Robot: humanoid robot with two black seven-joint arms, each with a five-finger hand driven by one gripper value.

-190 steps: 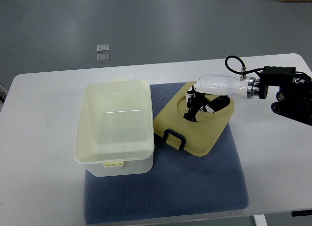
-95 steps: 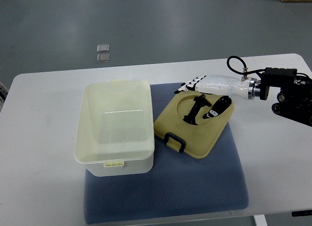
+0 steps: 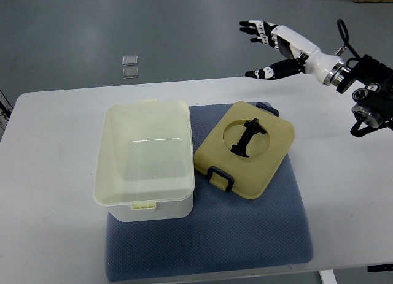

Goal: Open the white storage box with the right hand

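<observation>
Plastic, pale cream and thin-walled, the storage box sits at the 9 o'clock side of a blue-grey mat and stands open, its inside bare as far as can be seen. Its lid lies flat on the mat just to the 3 o'clock side of the box, touching or nearly touching its wall, turned a little askew. The lid has a round recess with a black handle across it and dark clips at two edges, one toward 7 o'clock and one toward 1 o'clock.

Judging by the look, both parts are light and stiff, smooth enough to slide on a bare top; the mat should keep them from skating. The black handle is the natural place to take hold of the lid, with the clips a poorer second choice. The box itself offers only its rim and a small latch tab at 6 o'clock.

Up at 1 o'clock, the right robot hand hangs in the air, well apart from the lid, fingers spread wide and holding nothing. No left arm shows.

Under the mat is a white table with rounded corners. Beyond it, toward 12 o'clock, lies a grey floor with two small clear squares on it.
</observation>
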